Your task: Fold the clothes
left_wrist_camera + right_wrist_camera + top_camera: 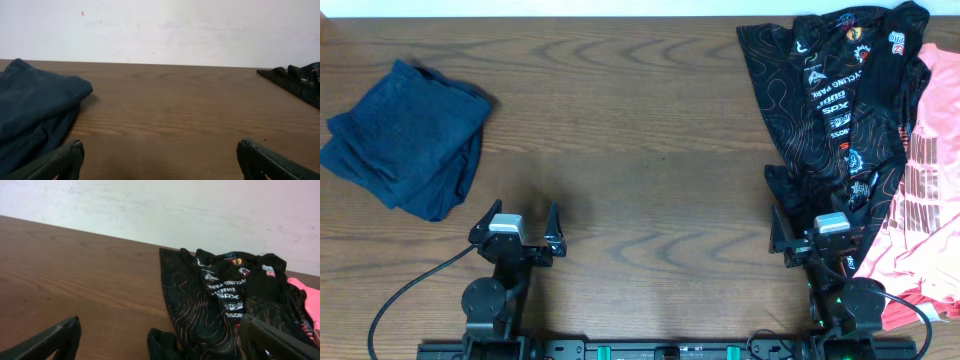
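Note:
The black jersey [830, 95] with orange contour lines and white logos lies crumpled at the table's far right; it also shows in the right wrist view [220, 305]. A coral-pink T-shirt [920, 220] lies partly under it at the right edge. A dark navy garment [405, 140] lies folded at the far left and shows in the left wrist view [30, 115]. My left gripper [516, 232] is open and empty near the front edge, right of the navy garment. My right gripper [818, 238] is open and empty at the jersey's near hem [165, 342].
The brown wooden table [640, 140] spans the view. A pale wall [160, 30] stands behind its far edge. A black cable [405, 290] loops from the left arm's base at the front.

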You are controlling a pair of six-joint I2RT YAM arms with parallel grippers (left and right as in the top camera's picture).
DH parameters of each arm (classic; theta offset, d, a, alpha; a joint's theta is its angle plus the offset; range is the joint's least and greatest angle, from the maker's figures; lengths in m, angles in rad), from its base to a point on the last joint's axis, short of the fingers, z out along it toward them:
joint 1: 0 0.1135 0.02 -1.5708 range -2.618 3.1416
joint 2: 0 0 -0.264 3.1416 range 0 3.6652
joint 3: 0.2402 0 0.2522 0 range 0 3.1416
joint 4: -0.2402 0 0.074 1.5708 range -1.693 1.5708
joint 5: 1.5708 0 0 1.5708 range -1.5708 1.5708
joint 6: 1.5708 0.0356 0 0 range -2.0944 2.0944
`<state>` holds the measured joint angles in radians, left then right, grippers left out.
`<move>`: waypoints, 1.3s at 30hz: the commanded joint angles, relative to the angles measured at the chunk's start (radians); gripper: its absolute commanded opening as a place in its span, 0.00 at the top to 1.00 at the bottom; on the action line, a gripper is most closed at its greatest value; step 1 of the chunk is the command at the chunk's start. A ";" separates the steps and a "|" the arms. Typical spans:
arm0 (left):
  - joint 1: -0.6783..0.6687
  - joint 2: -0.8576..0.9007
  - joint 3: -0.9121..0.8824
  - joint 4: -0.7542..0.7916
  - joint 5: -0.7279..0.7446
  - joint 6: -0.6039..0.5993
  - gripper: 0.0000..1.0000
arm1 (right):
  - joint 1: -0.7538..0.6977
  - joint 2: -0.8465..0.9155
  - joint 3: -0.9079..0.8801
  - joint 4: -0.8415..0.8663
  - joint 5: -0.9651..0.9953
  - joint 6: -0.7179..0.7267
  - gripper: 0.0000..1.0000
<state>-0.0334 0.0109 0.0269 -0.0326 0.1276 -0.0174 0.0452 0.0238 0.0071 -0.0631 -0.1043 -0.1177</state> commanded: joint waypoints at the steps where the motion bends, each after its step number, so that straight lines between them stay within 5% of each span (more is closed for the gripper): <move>1: 0.004 -0.007 -0.023 -0.019 0.011 0.021 0.02 | 0.008 -0.004 0.000 -0.004 0.000 -0.011 0.01; 39: 0.004 -0.002 -0.005 -0.023 0.011 -0.045 0.02 | 0.007 0.006 0.033 -0.037 0.046 0.047 0.01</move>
<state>-0.0334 0.0109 0.0273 -0.0334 0.1276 -0.0299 0.0452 0.0242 0.0109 -0.0769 -0.0959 -0.1036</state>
